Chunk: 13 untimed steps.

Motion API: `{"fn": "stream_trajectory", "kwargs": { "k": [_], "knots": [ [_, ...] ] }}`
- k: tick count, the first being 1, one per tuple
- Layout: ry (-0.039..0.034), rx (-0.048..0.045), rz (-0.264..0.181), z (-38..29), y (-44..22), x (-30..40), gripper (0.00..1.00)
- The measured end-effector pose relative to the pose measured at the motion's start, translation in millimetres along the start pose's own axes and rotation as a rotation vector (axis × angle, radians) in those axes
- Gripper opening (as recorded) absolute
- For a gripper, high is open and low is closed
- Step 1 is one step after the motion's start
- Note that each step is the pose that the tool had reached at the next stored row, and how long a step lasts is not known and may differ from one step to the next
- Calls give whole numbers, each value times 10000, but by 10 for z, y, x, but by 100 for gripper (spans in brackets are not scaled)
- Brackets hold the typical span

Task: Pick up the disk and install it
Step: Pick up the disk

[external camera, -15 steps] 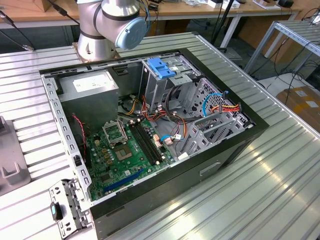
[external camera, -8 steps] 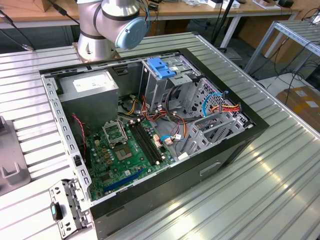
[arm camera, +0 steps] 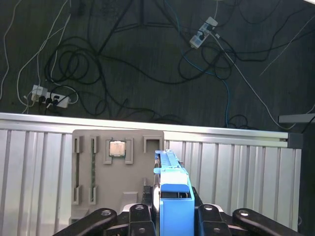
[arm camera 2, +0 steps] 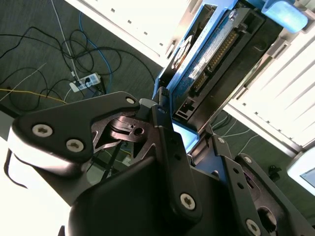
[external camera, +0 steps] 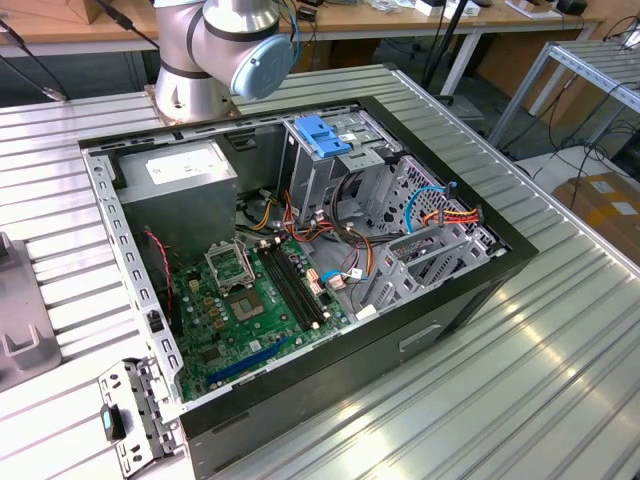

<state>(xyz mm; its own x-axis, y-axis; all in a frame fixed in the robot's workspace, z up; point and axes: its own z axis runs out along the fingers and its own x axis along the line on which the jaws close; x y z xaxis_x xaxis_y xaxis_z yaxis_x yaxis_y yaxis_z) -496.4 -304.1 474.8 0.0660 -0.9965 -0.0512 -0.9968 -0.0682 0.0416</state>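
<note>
The disk [arm camera 2: 216, 54] is a grey-metal drive in a light-blue carrier, lifted off the table. In the second wrist view its connector edge and circuit side face the camera. In the first wrist view the disk [arm camera: 171, 189] shows edge-on, standing upright between the black fingers. My gripper [arm camera: 172, 216] is shut on the disk, clamping its lower end, and the same grip [arm camera 2: 179, 125] shows in the second wrist view. Under the disk lies the ribbed metal table [arm camera: 236, 172], near its edge.
An open computer case [external camera: 300, 250] lies on the table with its motherboard, cables and a drive cage with a bright-blue latch [external camera: 322, 135]. The arm's base [external camera: 215, 50] stands behind it. A grey fixture plate [arm camera: 88, 167] holding a chip [arm camera: 116, 147] sits under the gripper. Cables cover the floor [arm camera: 123, 64].
</note>
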Motion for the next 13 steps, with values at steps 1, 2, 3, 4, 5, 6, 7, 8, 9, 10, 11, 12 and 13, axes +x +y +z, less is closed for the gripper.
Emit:
{"fn": "stream_trajectory", "kwargs": {
  "k": [1,2,3,4,5,6,7,8,9,10,11,12,13],
  "knots": [
    [0,0,0,-4,0,0,37],
    [0,0,0,-10,0,-1,37],
    [0,0,0,-14,1,-1,37],
    [0,0,0,-21,1,-1,37],
    [0,0,0,-26,1,-2,37],
    [0,0,0,-32,1,-2,37],
    [0,0,0,-37,2,-2,37],
    [0,0,0,-41,2,-2,37],
    [0,0,0,-46,2,-2,37],
    [0,0,0,-51,2,-3,37],
    [0,0,0,-56,2,-3,37],
    [0,0,0,-60,2,-3,37],
    [0,0,0,-66,3,-3,37]
  ]
}}
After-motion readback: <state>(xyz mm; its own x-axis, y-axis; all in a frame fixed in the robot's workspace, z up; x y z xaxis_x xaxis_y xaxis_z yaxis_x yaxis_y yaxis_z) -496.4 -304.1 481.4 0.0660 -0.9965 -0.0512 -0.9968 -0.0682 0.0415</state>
